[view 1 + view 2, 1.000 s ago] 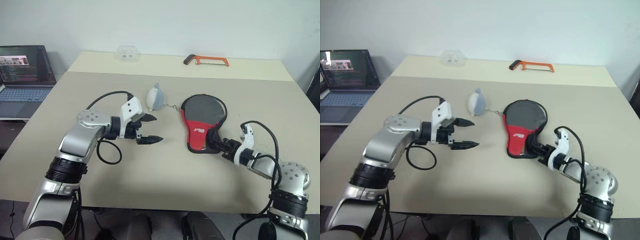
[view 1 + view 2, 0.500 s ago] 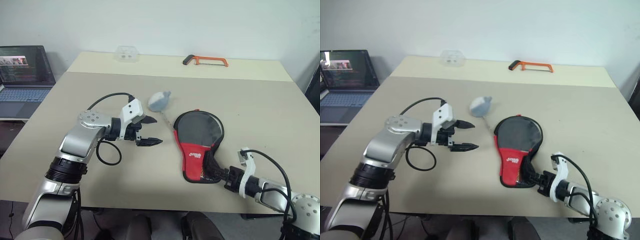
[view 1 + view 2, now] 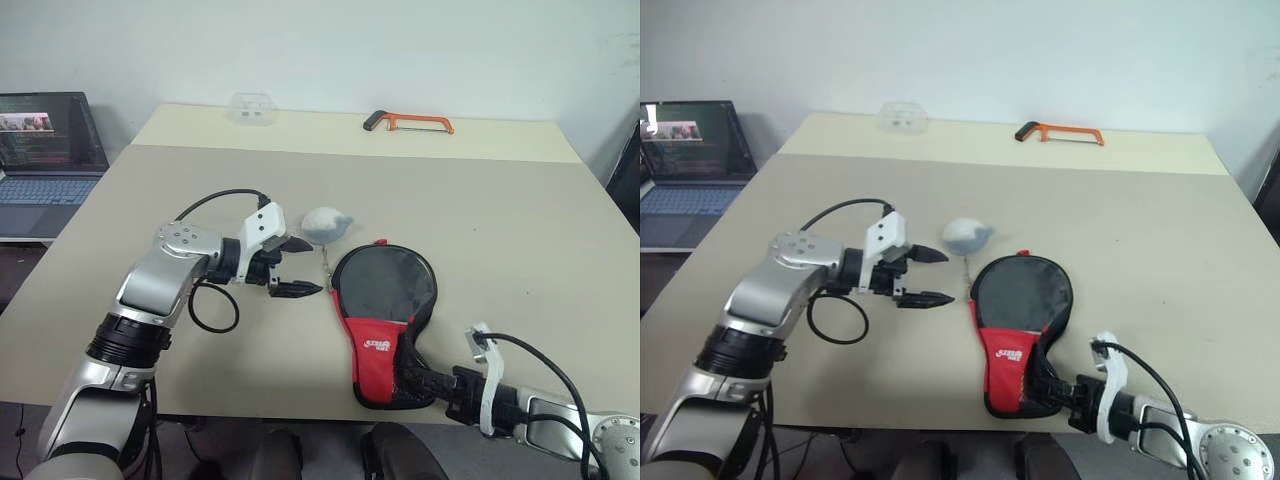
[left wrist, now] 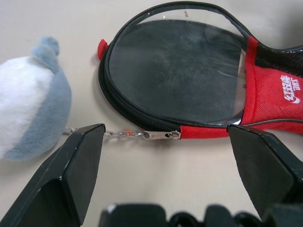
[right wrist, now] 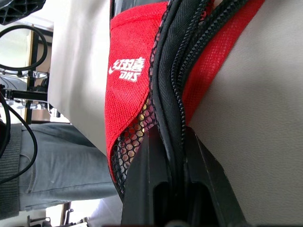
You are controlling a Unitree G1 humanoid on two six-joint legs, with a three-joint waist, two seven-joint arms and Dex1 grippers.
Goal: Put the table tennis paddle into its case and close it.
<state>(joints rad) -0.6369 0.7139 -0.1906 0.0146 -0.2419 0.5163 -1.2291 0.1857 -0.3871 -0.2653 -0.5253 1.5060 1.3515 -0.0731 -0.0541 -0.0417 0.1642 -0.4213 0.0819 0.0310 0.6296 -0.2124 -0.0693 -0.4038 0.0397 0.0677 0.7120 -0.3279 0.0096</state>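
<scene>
Left tool [image 3: 297,266] gapes wide, aimed rightward; right tool [image 3: 432,384] is clamped tight.

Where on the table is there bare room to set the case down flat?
Bare tabletop: the wide stretch right of the case, out to the table's right edge; the band between the plush ball and the hacksaw; the near-left corner below the left gripper. Crowded: between that open gripper, the ball's chain and the case's zipper pull.

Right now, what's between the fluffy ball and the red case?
A thin chain runs from the plush ball to the zip pull on the case, seen from the left wrist.
</scene>
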